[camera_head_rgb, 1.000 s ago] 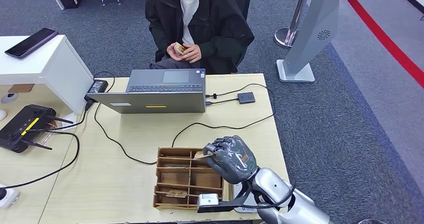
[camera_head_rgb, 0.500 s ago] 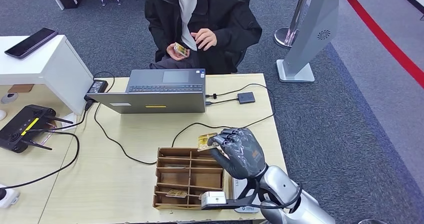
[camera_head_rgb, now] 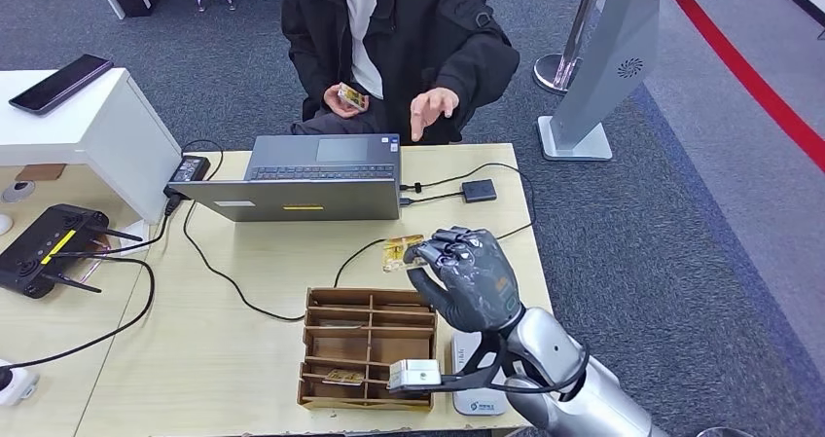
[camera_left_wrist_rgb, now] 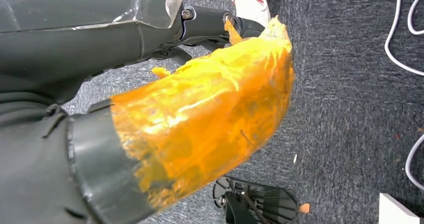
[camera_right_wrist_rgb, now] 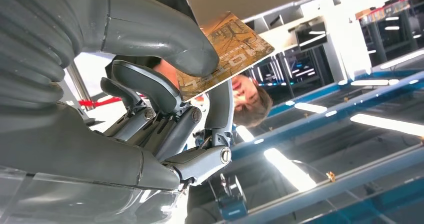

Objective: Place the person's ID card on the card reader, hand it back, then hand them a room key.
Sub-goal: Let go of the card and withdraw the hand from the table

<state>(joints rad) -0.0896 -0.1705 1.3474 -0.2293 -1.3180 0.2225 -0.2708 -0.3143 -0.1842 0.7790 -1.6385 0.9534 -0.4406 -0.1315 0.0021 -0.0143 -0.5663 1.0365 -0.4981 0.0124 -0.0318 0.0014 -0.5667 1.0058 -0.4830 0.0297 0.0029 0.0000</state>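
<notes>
So the room key [camera_head_rgb: 402, 251] sits pinched at the right hand [camera_head_rgb: 467, 276] fingertips, raised above the bench [camera_head_rgb: 243, 359]. It's a thin, flat gold-brown card with printed pattern.

My right hand [camera_head_rgb: 467, 279] sits above bare tabletop [camera_head_rgb: 263, 262] beyond the wooden divider tray [camera_head_rgb: 368, 347]; black cable [camera_head_rgb: 457, 237] crosses just ahead; laptop [camera_head_rgb: 306, 177] blocks the far-left route; person's open hand [camera_head_rgb: 431, 109] hangs past the far edge, open air between; small black adapter [camera_head_rgb: 479, 190] near that line.
</notes>
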